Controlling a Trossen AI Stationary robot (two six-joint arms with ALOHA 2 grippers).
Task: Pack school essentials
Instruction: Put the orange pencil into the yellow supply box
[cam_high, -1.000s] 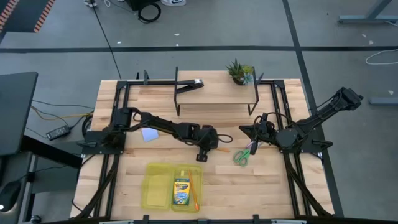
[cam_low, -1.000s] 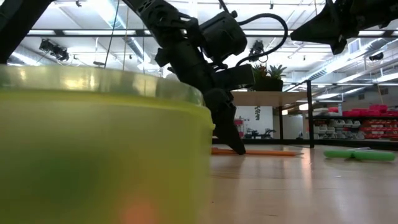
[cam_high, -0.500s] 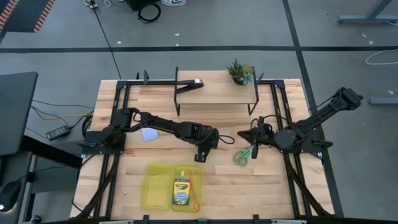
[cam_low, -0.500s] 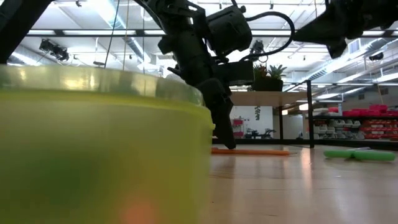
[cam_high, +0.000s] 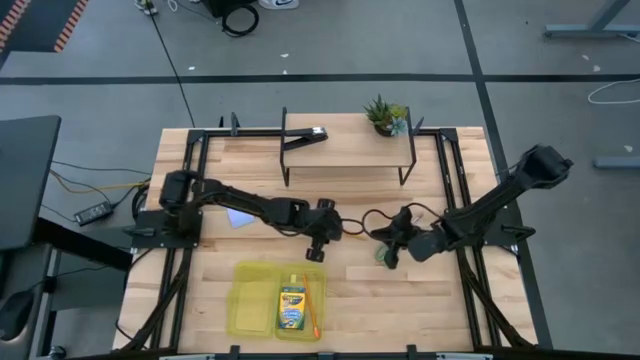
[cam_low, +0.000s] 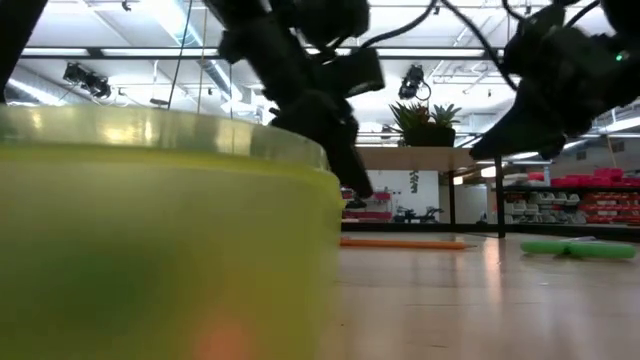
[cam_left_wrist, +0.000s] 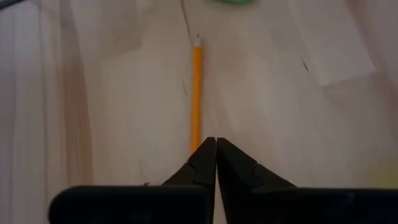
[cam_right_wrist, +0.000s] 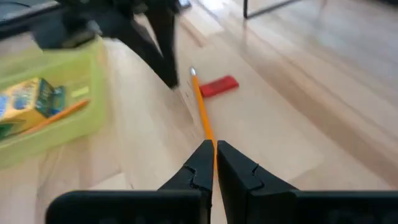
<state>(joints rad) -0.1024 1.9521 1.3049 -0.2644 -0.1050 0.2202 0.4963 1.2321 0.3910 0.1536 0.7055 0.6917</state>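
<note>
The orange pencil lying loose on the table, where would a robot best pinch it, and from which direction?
Probably around its middle, coming straight down from above. The orange pencil lies flat on the bare wooden table, long and thin, so fingers closing across its width at mid-length should lift it level. Its ends are less suitable: the left gripper hovers over one and the right gripper over another part.

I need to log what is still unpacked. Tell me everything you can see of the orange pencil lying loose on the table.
The orange pencil is a slim, straight stick, orange along its length with a pale sharpened tip. It lies flat on the bare wooden table, outside the yellow-green tray, between the left gripper and the right gripper. Both sets of fingers look closed and neither grips it. A short red piece lies close beside its blunt end, apparently apart.
</note>
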